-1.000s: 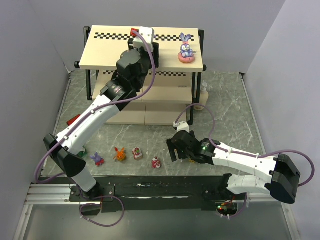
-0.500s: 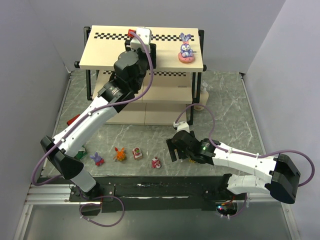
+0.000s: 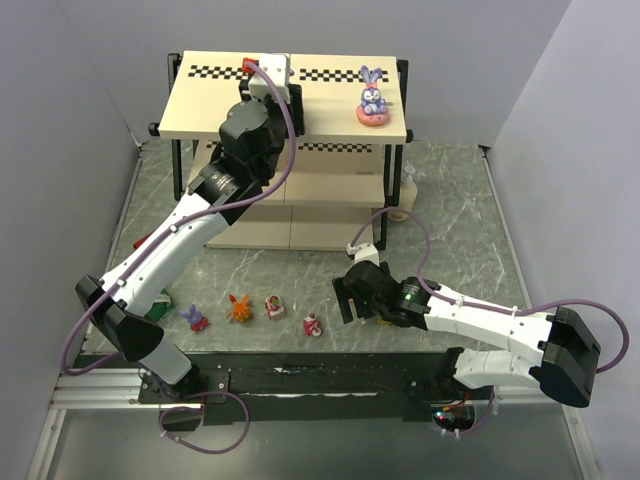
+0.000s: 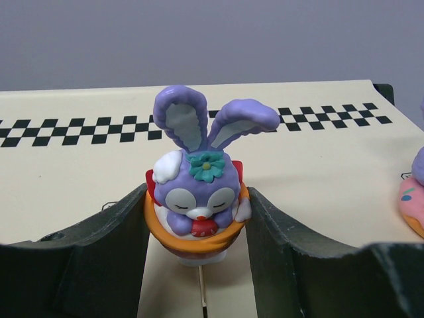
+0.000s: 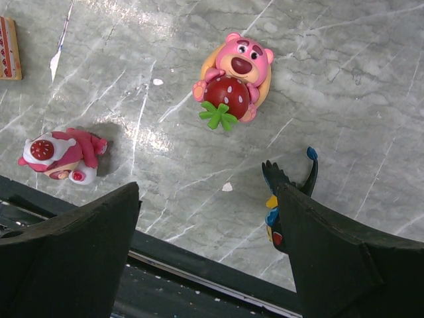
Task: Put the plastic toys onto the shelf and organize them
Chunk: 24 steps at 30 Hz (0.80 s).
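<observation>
My left hand, closed on a purple bunny, has slid along the top board of the shelf, away from the other bunny standing there; I judge release is near

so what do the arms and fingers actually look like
the left arm and right arm are white links with black joints, each trailed by a purple cable. fingers are broad, matte black wedges. a green light shows on the right arm

The bunny is glossy plastic, the shelf board matt, the table polished marble-look.
</observation>
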{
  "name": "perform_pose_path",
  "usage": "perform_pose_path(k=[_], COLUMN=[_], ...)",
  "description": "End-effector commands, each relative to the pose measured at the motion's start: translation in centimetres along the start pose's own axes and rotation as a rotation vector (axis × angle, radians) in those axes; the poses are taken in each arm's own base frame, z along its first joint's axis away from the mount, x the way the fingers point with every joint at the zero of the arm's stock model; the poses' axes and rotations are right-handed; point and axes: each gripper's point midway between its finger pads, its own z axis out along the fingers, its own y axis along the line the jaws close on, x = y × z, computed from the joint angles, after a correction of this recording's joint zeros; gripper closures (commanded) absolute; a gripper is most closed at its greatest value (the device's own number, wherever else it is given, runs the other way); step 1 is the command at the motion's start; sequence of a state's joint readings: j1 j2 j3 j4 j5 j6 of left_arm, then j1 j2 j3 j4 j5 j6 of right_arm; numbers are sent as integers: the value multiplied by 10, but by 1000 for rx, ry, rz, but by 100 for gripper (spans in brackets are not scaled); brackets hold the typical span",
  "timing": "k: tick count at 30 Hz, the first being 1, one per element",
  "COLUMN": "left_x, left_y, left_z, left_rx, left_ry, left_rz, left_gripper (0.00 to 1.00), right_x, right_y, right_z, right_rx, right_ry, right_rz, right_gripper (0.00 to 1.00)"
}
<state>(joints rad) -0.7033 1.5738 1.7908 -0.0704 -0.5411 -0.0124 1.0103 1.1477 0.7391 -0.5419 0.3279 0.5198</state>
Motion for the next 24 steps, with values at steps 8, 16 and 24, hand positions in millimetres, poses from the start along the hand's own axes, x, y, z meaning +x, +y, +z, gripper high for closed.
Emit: perform_pose_path(k=[8, 16, 24], left_x=[16, 9, 7], left_y=[8, 5, 5], left_z=[-5, -5, -5], left_rx=[-1, 22, 22], left_ry=[58, 41, 37], left_rz=[20, 14, 15], left_gripper=[41, 30, 20], right_x=[-4, -4, -4], right_y=[-1, -1, 2], right_z=[2, 2, 0], right_rx=[11, 11, -9], right_ry=[-19, -17, -23], right_rz=[24, 24, 28], right_gripper=[9, 9, 9])
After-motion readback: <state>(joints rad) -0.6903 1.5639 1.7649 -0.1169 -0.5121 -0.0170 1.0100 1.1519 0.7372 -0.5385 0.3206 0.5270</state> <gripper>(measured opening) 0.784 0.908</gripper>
